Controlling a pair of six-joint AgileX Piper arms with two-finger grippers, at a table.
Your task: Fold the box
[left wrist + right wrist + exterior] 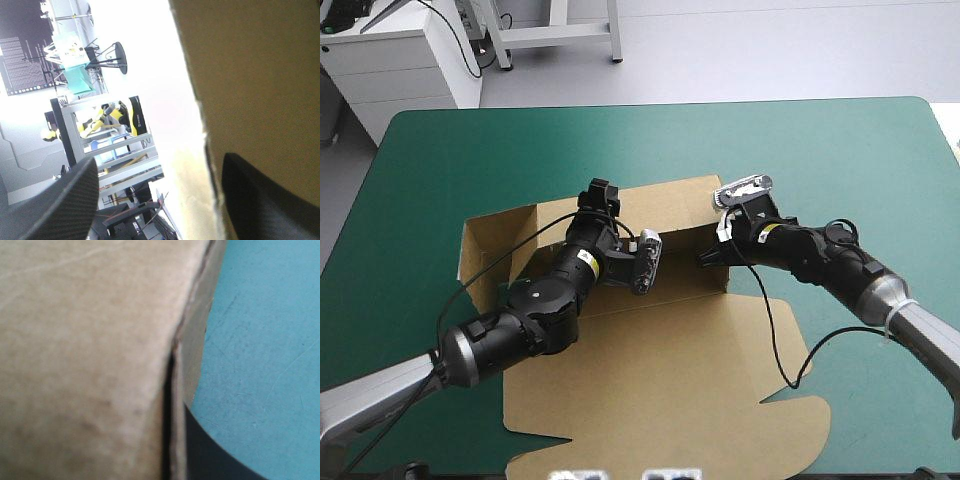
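- Left arm (535, 320): black, with a small yellow label (585, 262); its writing is too small to read.
- Left gripper (602, 200): above the tray, at the 12 o'clock wall. Jaws wide apart, a ragged board edge standing between them. One black finger (60, 210) shows a fine woven texture.
- Box (680, 205): matt brown board, at the middle of the teal-green desk (800, 140). Walls raised at 9 and 12 o'clock. Lid (660, 390) flat toward 6 o'clock, with rounded tabs; its nearest edge is cut off from view.
- Right gripper (712, 255): at the tray's 3 o'clock wall. Jaws clamped on the board edge, one finger showing, the other hidden behind the board.
- Right arm (840, 265): a second yellow label, also unreadable.
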